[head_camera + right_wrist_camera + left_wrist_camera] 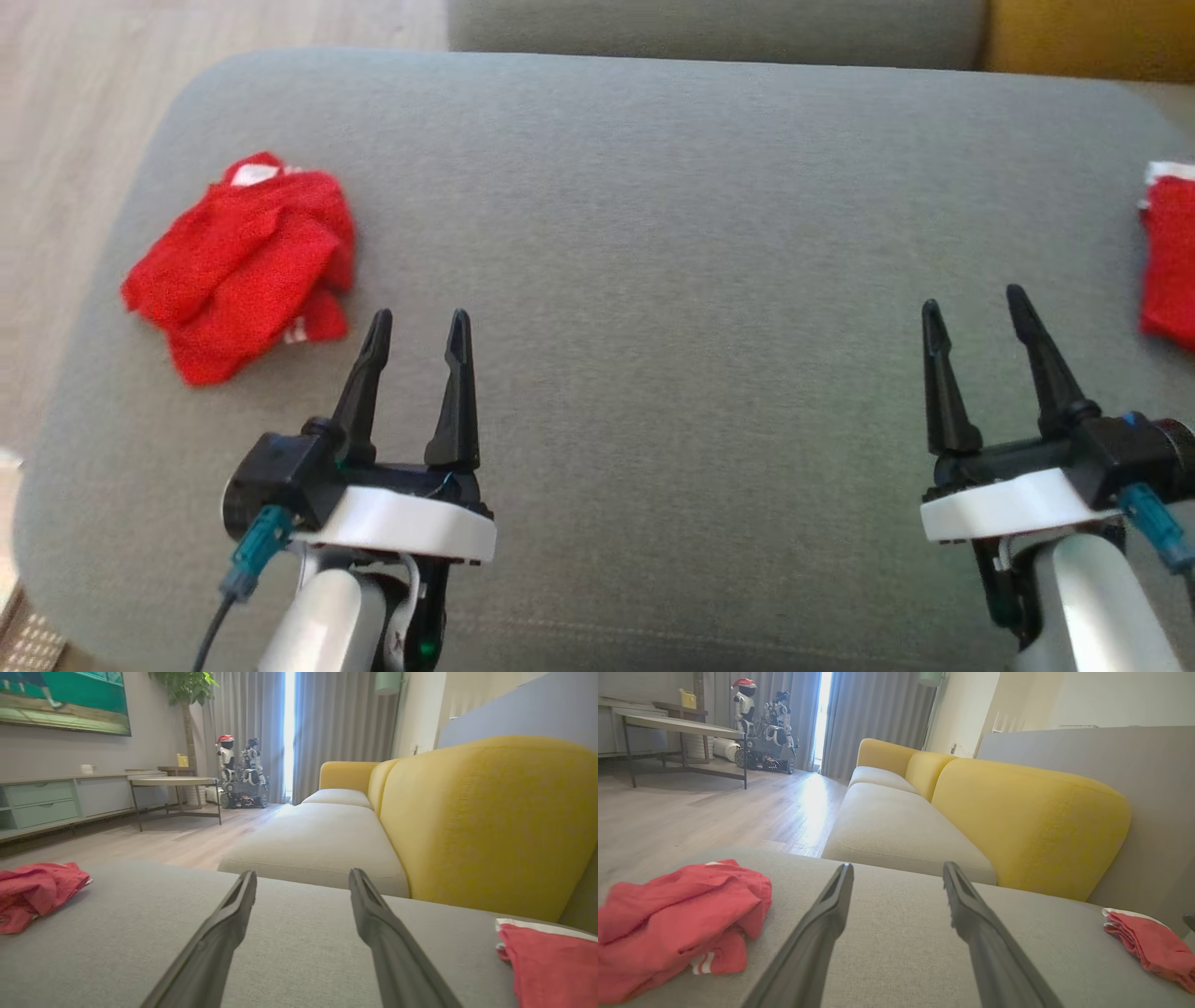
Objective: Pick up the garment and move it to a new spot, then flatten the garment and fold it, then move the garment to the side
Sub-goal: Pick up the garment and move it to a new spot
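1. Two garments on the grey cushion [653, 187]: crumpled red garment [245, 266] at left end, second red garment [1169, 261] at right edge.
2. Two grippers, left gripper [420, 322] and right gripper [973, 301], between them: fingers apart, empty.

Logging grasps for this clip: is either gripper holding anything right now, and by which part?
Nothing is held. The left gripper and right gripper stand open over the grey cushion, apart from the crumpled red garment.

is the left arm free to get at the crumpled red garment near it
Probably yes: the left pincer is open and the crumpled red garment lies just ahead to its left, with only bare cushion between.
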### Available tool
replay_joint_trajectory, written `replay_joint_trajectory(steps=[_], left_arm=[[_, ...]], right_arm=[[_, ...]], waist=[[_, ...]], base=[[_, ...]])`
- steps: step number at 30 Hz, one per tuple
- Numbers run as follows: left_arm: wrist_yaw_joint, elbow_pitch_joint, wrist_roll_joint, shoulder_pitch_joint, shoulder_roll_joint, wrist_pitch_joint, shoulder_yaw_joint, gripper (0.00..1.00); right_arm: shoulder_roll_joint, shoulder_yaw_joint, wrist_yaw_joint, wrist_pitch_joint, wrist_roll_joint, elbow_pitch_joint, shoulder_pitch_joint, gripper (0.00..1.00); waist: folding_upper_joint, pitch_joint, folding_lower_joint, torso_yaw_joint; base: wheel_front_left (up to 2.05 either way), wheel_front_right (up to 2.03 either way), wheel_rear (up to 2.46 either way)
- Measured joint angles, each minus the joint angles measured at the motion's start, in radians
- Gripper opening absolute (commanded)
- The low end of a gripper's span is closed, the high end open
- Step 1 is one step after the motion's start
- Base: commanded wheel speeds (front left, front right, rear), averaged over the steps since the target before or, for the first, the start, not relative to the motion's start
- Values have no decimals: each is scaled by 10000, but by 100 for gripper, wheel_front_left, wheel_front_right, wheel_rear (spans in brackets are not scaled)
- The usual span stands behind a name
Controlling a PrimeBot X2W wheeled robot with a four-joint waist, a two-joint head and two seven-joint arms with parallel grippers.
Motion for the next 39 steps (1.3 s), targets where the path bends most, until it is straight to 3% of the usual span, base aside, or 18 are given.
replay_joint_trajectory(steps=[16, 23, 39], left_arm=[[245, -405, -75, 316, 2, 0, 328, 100], [245, -443, -75, 521, 6, 0, 349, 100], [345, -610, -151, 561, 4, 0, 499, 100]], right_arm=[[-405, 746, 0, 48, 284, 6, -6, 100], [-445, 731, 0, 63, 353, -4, -2, 100], [-454, 840, 0, 140, 355, 2, 6, 100]], waist=[[0, 7, 0, 2544], [0, -27, 0, 3234], [0, -12, 0, 3193]], base=[[0, 0, 0], [0, 0, 0], [0, 0, 0]])
